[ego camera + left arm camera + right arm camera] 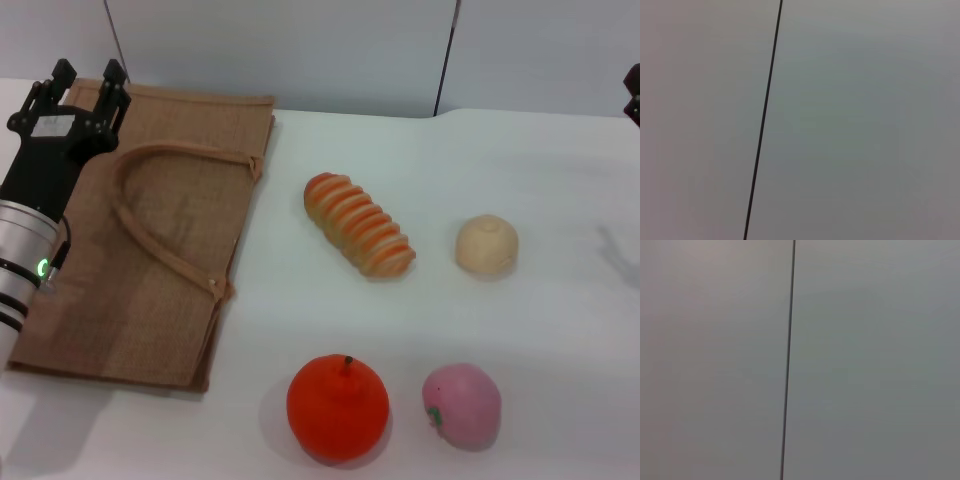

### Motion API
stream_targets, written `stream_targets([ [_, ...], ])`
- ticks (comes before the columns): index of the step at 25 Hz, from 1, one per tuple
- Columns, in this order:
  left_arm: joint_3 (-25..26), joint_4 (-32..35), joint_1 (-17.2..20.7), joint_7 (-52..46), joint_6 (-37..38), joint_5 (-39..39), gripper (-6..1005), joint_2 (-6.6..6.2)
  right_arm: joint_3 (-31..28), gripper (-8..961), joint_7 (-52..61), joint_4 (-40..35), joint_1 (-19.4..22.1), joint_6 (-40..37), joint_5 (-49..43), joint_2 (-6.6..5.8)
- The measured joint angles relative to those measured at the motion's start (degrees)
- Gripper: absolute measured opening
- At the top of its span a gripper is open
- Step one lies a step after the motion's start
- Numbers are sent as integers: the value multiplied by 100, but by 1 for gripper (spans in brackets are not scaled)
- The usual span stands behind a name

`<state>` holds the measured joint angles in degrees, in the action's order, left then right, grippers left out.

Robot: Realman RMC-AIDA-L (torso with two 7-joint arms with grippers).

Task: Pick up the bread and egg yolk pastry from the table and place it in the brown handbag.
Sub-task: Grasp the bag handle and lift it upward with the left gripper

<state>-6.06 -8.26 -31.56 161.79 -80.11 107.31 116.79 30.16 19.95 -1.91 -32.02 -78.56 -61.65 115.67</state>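
Left end effector [88, 82]: black, above the far left corner of the brown handbag [150, 300], fingers spread with a clear gap between the two tips, nothing held. Silver wrist segment behind it carries a small green light.

Brown handbag: large flat tan burlap tote, lying on its side on the left part of the white desk [560, 330]. Coarse weave. One long loop handle folded back over the bag's face, curving from the right edge toward the middle. Mouth faces right, toward the food. Bag lies flat; interior not visible, so cannot tell what, if anything, is inside. No label or writing readable on it.

Bread [359, 224]: elongated loaf, ridged, alternating orange and cream bands across its length. Lies diagonally on the desk, right of the bag, apart from it, far end nearer the bag.

Orange fruit [338, 408]: round, bright orange-red, short dark stem, near front edge, well in front of the bread.

Pink ball [461, 405]: peach-like, small green-red mark on one side, just right of the orange fruit, not touching.

Egg yolk pastry [487, 244]: small round pale-tan bun, faint swirl on top, right of the bread's near end, a gap between them.

Right end effector [632, 93]: only a dark sliver at the far right edge; cannot tell its state.

Both wrist views: plain grey wall with one thin dark vertical seam.
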Motion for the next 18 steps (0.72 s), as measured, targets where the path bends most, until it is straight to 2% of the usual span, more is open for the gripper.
stream_targets([
  [18,-35,-17,-121,36,302,-3,616,2,-18,896,22,-41,99,131,30,-10],
])
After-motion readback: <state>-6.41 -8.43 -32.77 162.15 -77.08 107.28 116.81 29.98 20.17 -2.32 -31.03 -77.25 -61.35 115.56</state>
